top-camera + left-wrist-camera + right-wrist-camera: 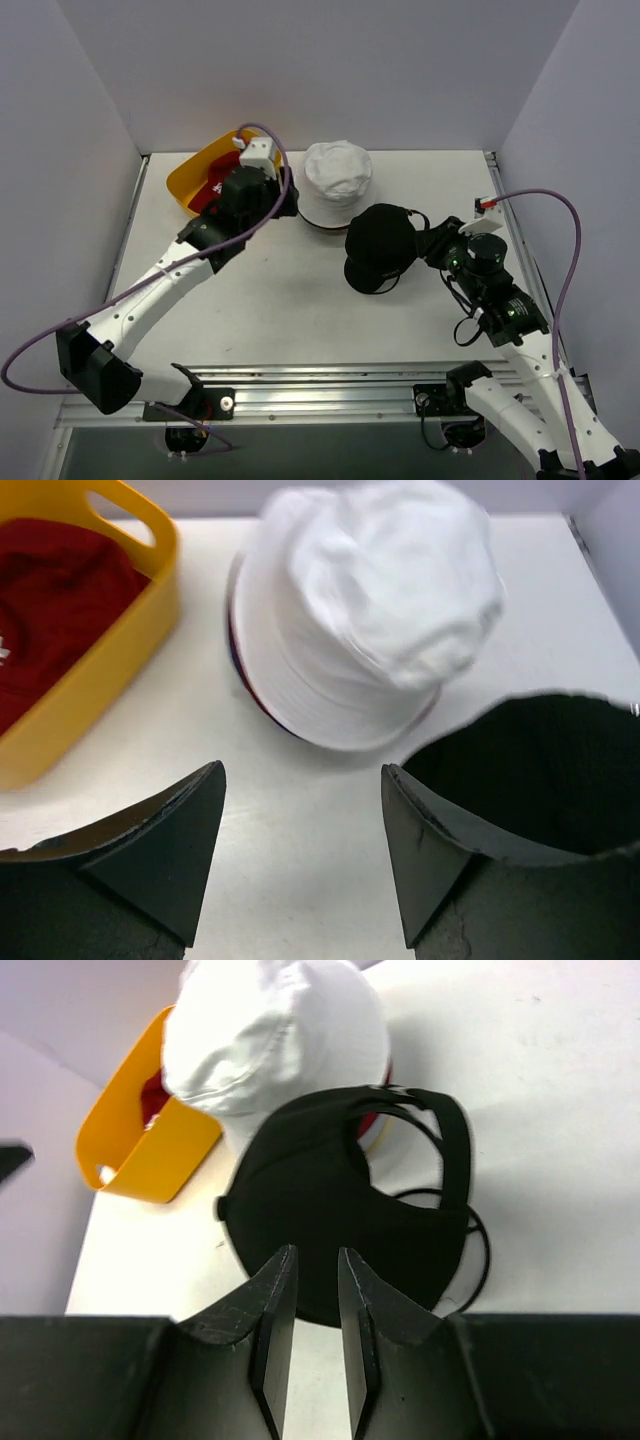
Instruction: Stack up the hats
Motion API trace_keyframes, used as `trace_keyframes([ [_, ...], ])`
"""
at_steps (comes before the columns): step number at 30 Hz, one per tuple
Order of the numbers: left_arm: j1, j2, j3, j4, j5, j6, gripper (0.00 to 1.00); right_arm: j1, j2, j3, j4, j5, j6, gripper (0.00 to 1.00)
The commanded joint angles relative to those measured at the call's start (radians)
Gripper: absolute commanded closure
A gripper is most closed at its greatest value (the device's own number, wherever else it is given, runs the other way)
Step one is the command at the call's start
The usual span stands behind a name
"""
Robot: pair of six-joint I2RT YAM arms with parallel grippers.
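A white bucket hat sits at the back centre on top of other hats; only a maroon brim edge shows under it. My right gripper is part open by the right side of the black cap, which is just right of and in front of the white hat. A red cap lies in the yellow basket. My left gripper is open and empty, between the basket and the white hat. The blue hat is hidden.
The yellow plastic basket stands at the back left. A thin black wire frame lies on the table under the black cap. Grey walls close in the back and both sides.
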Motion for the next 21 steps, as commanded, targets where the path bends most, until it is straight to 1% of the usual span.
trace_keyframes([
  [1,0.148,-0.014,0.125,-0.130,0.112,-0.024,0.28,0.004,0.007,0.065,0.052,-0.153,-0.063,0.80],
  [2,0.218,0.020,0.181,-0.151,0.126,-0.022,0.28,0.006,0.004,0.068,0.062,-0.179,-0.072,0.79],
  [4,0.283,0.064,0.243,-0.220,0.151,0.002,0.28,0.004,-0.014,0.078,0.062,-0.208,-0.089,0.79],
  [5,0.336,0.116,0.310,-0.239,0.155,0.017,0.28,0.006,-0.035,0.081,0.062,-0.216,-0.094,0.79],
  [7,0.386,0.178,0.384,-0.311,0.157,0.036,0.28,0.004,-0.063,0.085,0.060,-0.240,-0.108,0.77],
  [8,0.445,0.240,0.454,-0.334,0.192,0.030,0.28,0.004,-0.080,0.085,0.057,-0.250,-0.111,0.77],
  [9,0.473,0.268,0.484,-0.366,0.209,0.022,0.28,0.006,-0.110,0.083,0.059,-0.259,-0.114,0.76],
  [11,0.525,0.352,0.550,-0.386,0.235,0.037,0.28,0.004,-0.150,0.069,0.062,-0.283,-0.122,0.76],
  [13,0.544,0.416,0.603,-0.406,0.233,0.079,0.27,0.006,-0.170,0.052,0.062,-0.293,-0.129,0.75],
  [14,0.550,0.489,0.639,-0.437,0.241,0.092,0.27,0.006,-0.186,0.046,0.060,-0.297,-0.134,0.75],
  [15,0.553,0.524,0.713,-0.452,0.235,0.103,0.27,0.006,-0.192,0.042,0.060,-0.300,-0.137,0.75],
  [16,0.555,0.563,0.749,-0.469,0.223,0.117,0.27,0.006,-0.194,0.039,0.060,-0.305,-0.138,0.75],
  [17,0.553,0.630,0.781,-0.480,0.220,0.123,0.27,0.007,-0.203,0.035,0.056,-0.305,-0.146,0.75],
  [19,0.555,0.716,0.863,-0.491,0.211,0.134,0.27,0.007,-0.207,0.032,0.057,-0.305,-0.151,0.75],
  [21,0.555,0.775,0.922,-0.503,0.198,0.146,0.27,0.007,-0.207,0.035,0.052,-0.300,-0.160,0.75],
])
